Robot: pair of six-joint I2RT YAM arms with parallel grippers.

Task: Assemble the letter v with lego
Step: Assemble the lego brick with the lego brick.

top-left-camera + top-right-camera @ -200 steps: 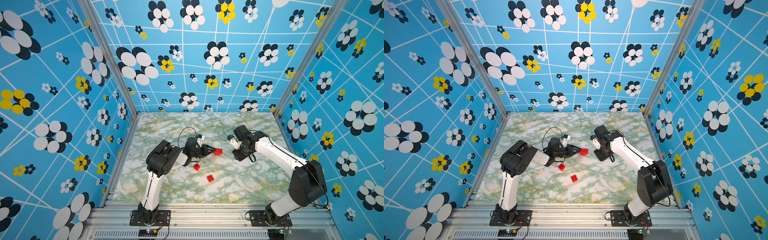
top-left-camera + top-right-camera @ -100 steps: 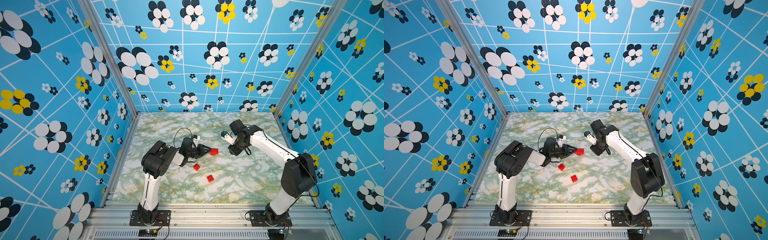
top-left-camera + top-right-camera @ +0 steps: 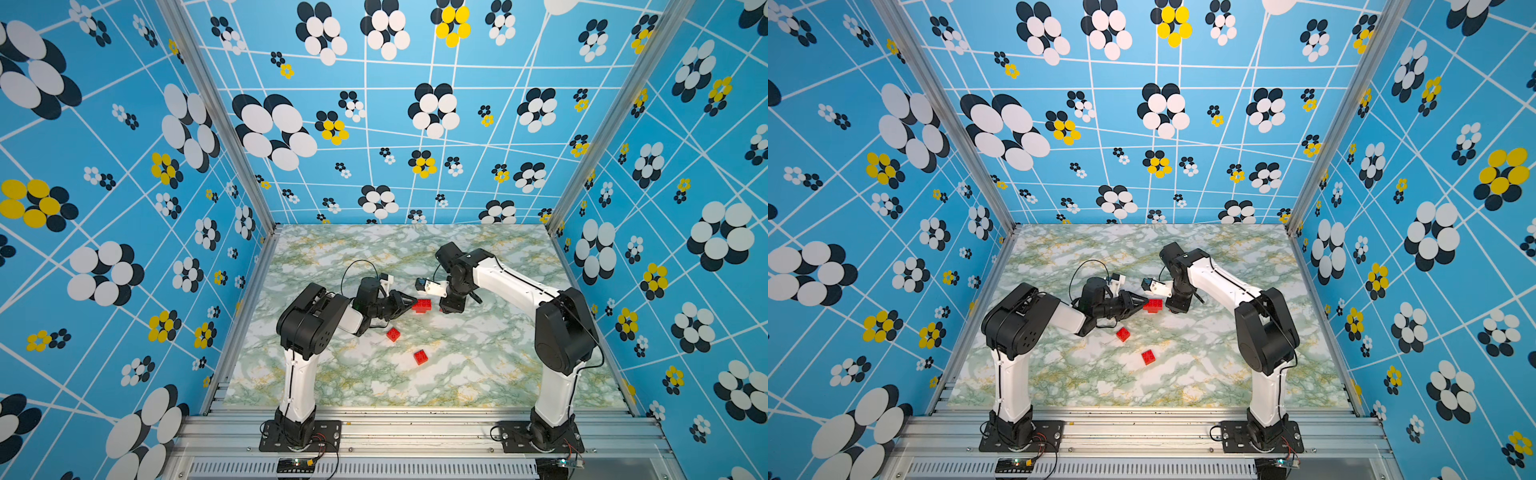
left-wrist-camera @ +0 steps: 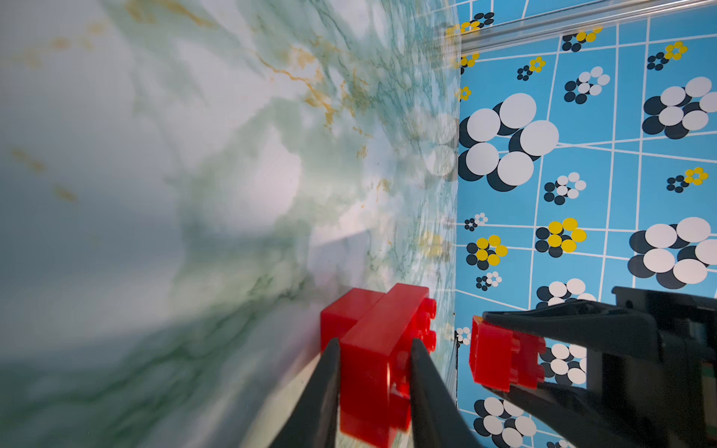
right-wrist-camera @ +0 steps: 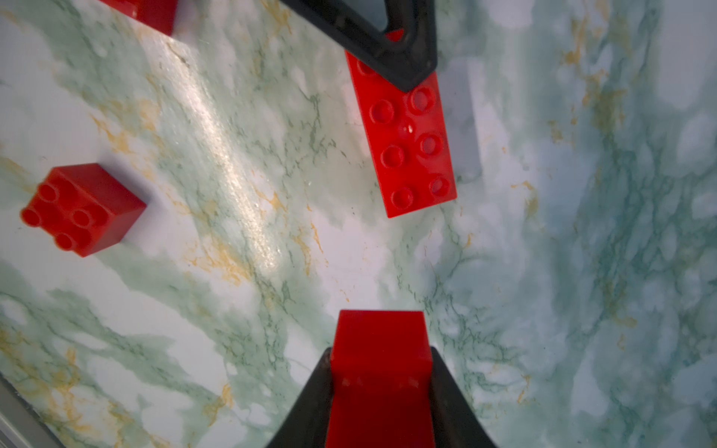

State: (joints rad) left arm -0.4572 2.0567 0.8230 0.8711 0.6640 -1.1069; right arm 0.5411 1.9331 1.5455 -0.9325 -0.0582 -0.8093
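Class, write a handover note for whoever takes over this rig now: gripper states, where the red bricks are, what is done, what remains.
Left gripper shut on the long brick; another brick seems attached under it.
Right gripper shut on a small brick beside it, not touching.
Two loose bricks lie apart on the table.
Done: both pieces gripped. Remaining: join them, add the loose ones; no V yet.

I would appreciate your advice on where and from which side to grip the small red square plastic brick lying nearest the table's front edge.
Take the small red square plastic brick by two opposite flat side walls, fingers coming straight down from above. It seems to sit studs-up on the marble table, clear of other bricks.
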